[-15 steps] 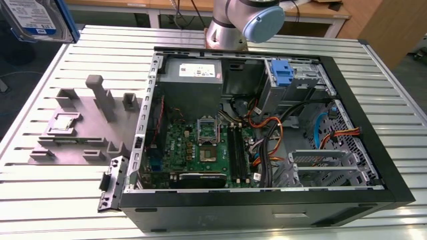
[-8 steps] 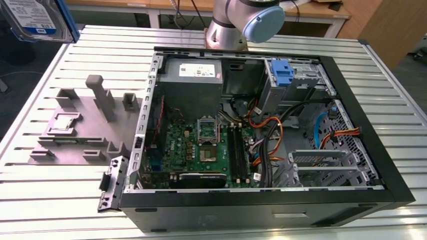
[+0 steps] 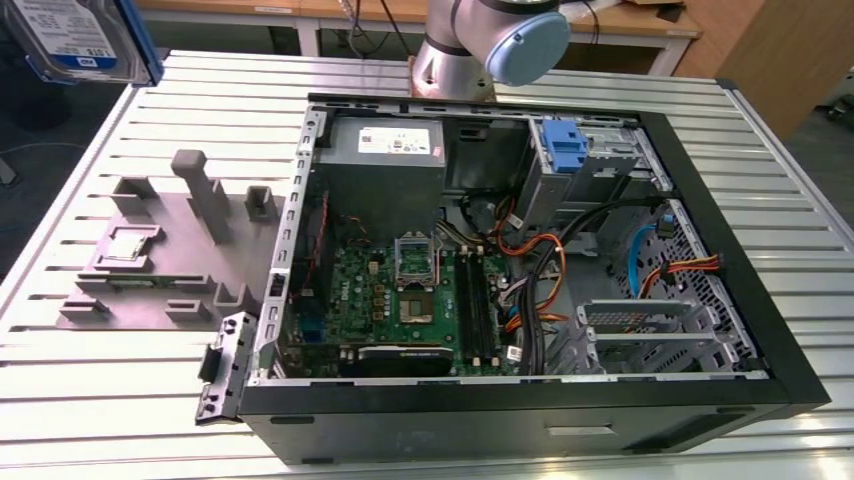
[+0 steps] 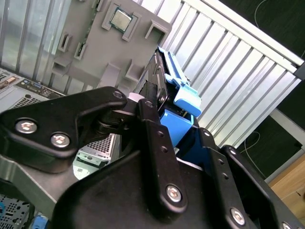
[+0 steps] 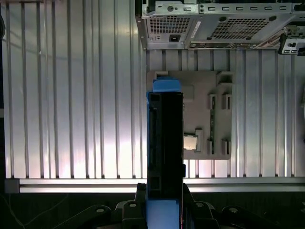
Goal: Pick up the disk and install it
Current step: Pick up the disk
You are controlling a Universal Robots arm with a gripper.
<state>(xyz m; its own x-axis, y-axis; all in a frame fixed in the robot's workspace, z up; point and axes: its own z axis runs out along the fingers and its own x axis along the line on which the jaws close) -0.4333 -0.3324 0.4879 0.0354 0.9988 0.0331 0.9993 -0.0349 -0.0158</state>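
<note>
At the exterior view's upper left, the disk (image 3: 80,40) is clamped across its flat faces by the gripper (image 5: 164,210) and judged stiff, weighty, shock-sensitive.

Illumination in the exterior view is bright and even; the computer case (image 3: 507,400) interior is dimmer. In the first wrist view, strong pink-tinged glare washes the bench (image 5: 71,119) slats beyond the end effector (image 5: 164,212), and the held disk (image 5: 165,143) reads as a dark shadowed edge. In the second wrist view, small highlights sit on its screws (image 4: 173,192).
</note>
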